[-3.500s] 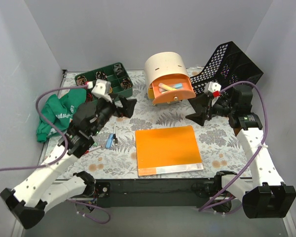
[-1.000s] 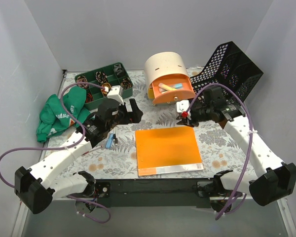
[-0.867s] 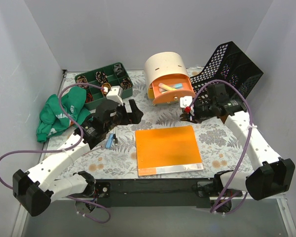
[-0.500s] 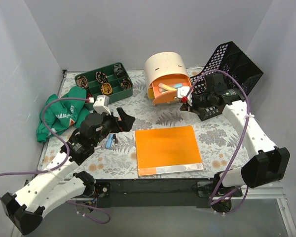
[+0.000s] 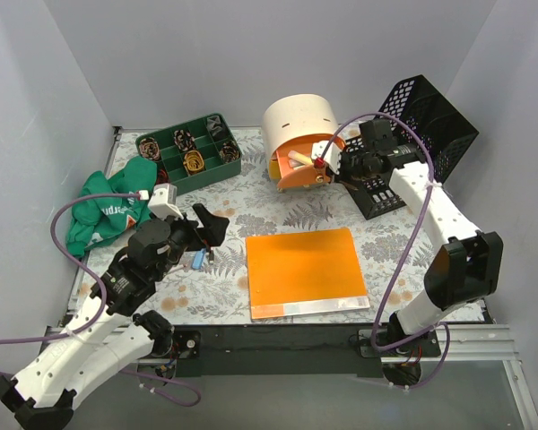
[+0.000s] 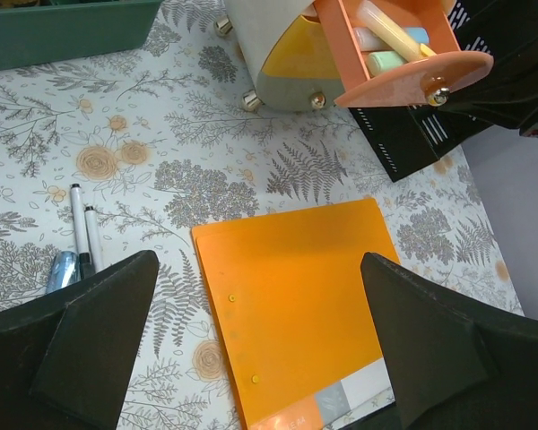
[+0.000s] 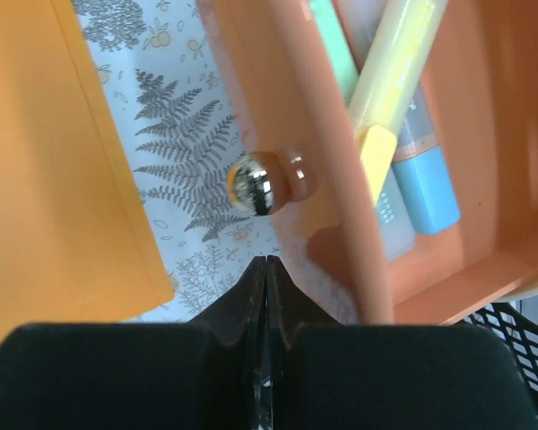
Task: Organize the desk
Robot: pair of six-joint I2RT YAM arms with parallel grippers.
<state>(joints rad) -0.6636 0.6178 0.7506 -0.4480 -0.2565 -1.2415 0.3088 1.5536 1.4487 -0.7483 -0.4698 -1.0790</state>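
Top external, right arm (image 5: 430, 204) outstretched, seemingly at drawer (image 5: 293, 176)

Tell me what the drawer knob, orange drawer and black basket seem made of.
The drawer knob: polished or chrome-plated metal, given its mirror-like highlights. The orange drawer: smooth glossy plastic, with soft reflections on its front. The black basket: probably matte moulded plastic, given its uniform open grid; coated wire is possible.
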